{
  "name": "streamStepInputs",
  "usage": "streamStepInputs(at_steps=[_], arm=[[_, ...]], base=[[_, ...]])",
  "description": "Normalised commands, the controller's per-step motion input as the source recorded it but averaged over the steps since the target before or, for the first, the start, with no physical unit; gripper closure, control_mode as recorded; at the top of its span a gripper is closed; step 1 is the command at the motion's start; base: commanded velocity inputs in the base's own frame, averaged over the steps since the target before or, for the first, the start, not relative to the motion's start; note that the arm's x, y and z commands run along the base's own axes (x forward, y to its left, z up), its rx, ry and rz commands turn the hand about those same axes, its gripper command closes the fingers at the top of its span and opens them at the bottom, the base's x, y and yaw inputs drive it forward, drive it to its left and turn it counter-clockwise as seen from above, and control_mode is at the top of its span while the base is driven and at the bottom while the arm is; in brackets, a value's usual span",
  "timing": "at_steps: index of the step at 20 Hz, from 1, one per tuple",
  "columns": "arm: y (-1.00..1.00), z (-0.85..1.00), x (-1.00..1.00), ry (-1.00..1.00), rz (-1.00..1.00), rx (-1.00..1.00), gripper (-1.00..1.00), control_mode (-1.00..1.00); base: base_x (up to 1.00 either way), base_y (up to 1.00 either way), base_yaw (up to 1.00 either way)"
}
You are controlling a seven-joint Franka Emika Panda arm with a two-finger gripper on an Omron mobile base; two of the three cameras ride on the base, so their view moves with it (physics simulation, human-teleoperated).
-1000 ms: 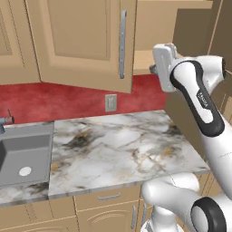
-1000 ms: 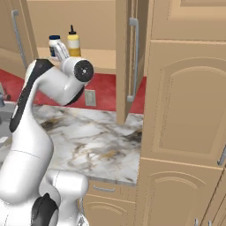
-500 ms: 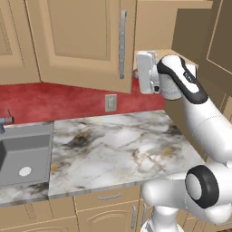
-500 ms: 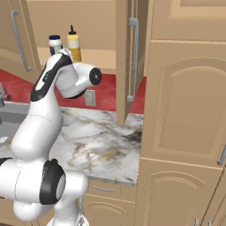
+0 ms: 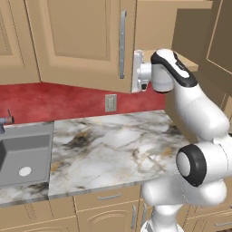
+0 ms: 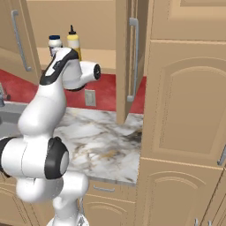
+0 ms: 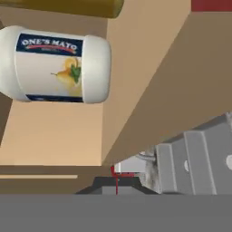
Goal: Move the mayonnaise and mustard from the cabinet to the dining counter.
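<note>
You are looking at the small squat white mayonnaise jar with a dark blue lid (image 6: 54, 43) standing upright on the shelf of the open light tan wooden wall cabinet (image 6: 106, 58), just beside the yellow mustard squeeze bottle with a black nozzle (image 6: 73, 42). Your white arm's gripper (image 5: 135, 72) sits raised at the shelf's edge near the jar, fingers pressed together, gripping nothing.

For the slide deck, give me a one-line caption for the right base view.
White arm raised toward the open cabinet, where mayonnaise and mustard stand side by side on the shelf.
</note>
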Motion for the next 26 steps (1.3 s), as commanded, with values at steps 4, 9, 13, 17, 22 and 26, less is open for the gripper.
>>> streamStepInputs(at_steps=[4,9,13,17,22,26], arm=[[0.64,-0.04,-0.52,0.0,0.26,0.0,1.0,-1.0],[0.46,0.0,-1.0,-0.02,0.31,0.0,1.0,-1.0],[0.57,-0.02,-1.0,-0.08,0.36,0.0,1.0,-1.0],[0.63,-0.04,-1.0,-0.17,0.36,0.0,1.0,-1.0],[0.64,0.0,-1.0,-0.28,0.31,0.0,1.0,-1.0],[0.73,0.0,-1.0,-0.35,0.28,0.0,1.0,-1.0]], base=[[0.0,0.0,0.0],[0.0,0.0,0.0],[0.0,0.0,0.0],[0.0,0.0,0.0],[0.0,0.0,0.0],[0.0,0.0,0.0]])
